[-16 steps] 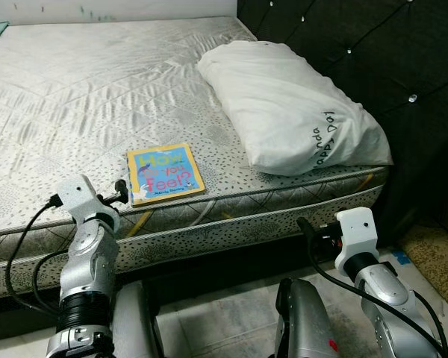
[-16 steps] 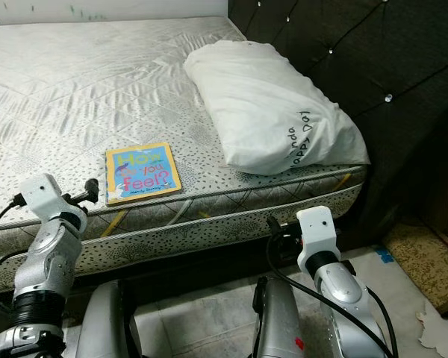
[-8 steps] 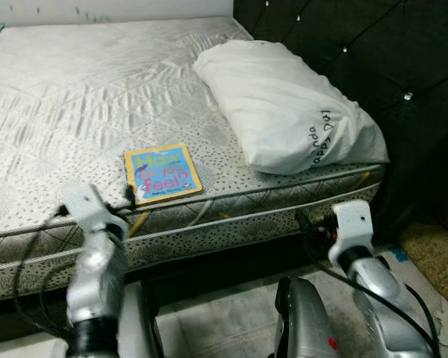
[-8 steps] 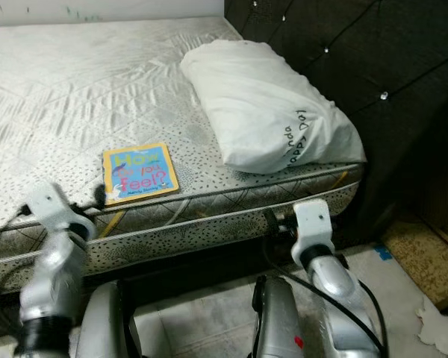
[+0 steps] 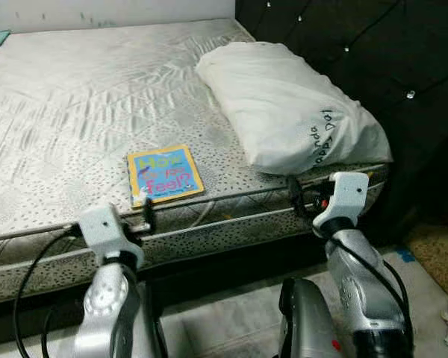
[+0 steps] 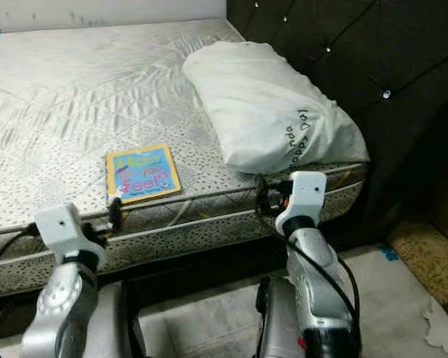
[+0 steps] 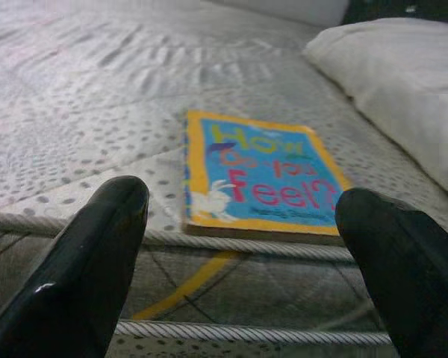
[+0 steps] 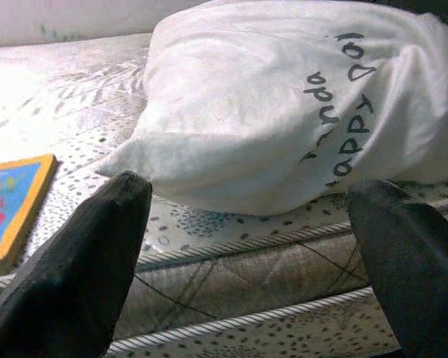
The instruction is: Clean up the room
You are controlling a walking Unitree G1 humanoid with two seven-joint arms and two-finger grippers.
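The book (image 7: 257, 175) lies flat near the mattress (image 5: 75, 97) edge, just beyond my left claw (image 7: 243, 283), whose fingers are spread wide and apart from it. My right claw (image 8: 250, 261), also spread, faces the white pillow (image 8: 284, 112) beside the book.

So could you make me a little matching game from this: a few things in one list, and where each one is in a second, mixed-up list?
Things
1. book
2. pillow
3. left gripper
4. right gripper

Places
A. at the bed's head end, by the dark headboard
B. at the mattress edge, pointing at the pillow
C. flat near the mattress's front edge
D. at the mattress edge, pointing at the book

Pairs: 1-C, 2-A, 3-D, 4-B
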